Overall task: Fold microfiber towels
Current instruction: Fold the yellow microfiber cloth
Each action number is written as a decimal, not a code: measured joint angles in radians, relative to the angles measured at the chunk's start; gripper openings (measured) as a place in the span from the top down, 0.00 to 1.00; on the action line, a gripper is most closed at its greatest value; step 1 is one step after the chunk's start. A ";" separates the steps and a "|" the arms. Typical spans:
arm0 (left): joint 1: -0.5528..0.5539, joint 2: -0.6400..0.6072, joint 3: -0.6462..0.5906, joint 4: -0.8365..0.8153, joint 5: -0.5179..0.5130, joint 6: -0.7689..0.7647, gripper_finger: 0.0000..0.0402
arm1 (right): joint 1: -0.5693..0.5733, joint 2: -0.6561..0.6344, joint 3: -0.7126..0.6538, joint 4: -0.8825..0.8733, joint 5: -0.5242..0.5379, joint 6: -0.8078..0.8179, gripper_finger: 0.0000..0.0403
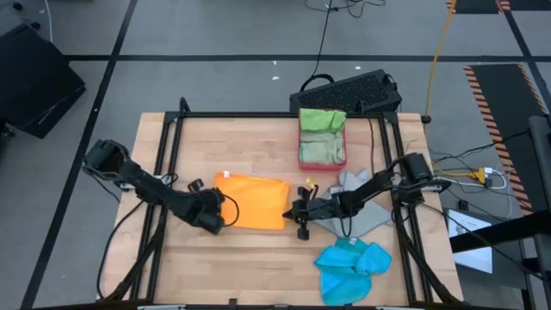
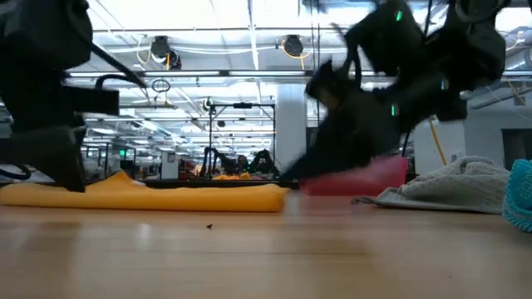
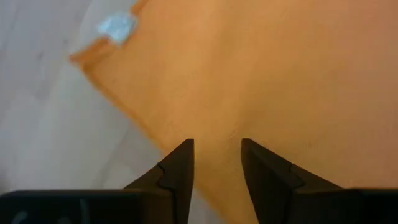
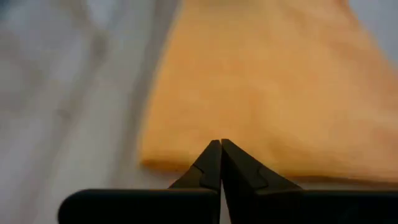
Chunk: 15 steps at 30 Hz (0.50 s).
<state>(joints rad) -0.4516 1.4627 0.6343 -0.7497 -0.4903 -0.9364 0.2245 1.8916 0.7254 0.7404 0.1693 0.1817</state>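
Orange towel (image 1: 251,203) lies flat between both arms for folding: left gripper (image 1: 215,217) half-open over one edge, right gripper (image 1: 297,213) closed empty beside the opposite edge.

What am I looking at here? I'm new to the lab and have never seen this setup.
Two dark robot arms work at a wooden table. One picture looks straight down, one looks level across the tabletop, and two come from cameras on the arms' wrists. An orange towel lies folded in the middle. The left claw sits at its left edge, fingers apart over the cloth. The right claw is at its right edge, shut, not visibly gripping anything. A pink-red tray holds green towels. A grey towel and a blue towel wait on the right.
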 joint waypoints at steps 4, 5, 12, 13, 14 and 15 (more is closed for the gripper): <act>0.010 -0.084 0.058 -0.059 -0.009 0.052 0.67 | 0.006 -0.160 0.001 -0.044 -0.014 -0.037 0.98; 0.011 -0.101 0.069 -0.072 -0.019 0.070 0.67 | 0.007 -0.204 0.000 -0.086 -0.010 -0.046 0.97; -0.015 -0.195 0.121 0.258 -0.143 0.303 0.67 | 0.041 -0.479 -0.009 -0.479 0.118 -0.100 0.93; -0.023 -0.194 0.121 0.385 -0.141 0.378 0.67 | 0.043 -0.502 -0.023 -0.513 0.119 -0.101 0.92; -0.032 -0.194 0.117 0.494 -0.136 0.445 0.67 | 0.042 -0.519 -0.036 -0.514 0.118 -0.104 0.92; -0.041 -0.191 0.112 0.575 -0.133 0.493 0.67 | 0.042 -0.532 -0.051 -0.497 0.118 -0.109 0.92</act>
<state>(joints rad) -0.4922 1.2721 0.7460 -0.1748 -0.6235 -0.4435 0.2668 1.3592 0.6741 0.2433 0.2874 0.0724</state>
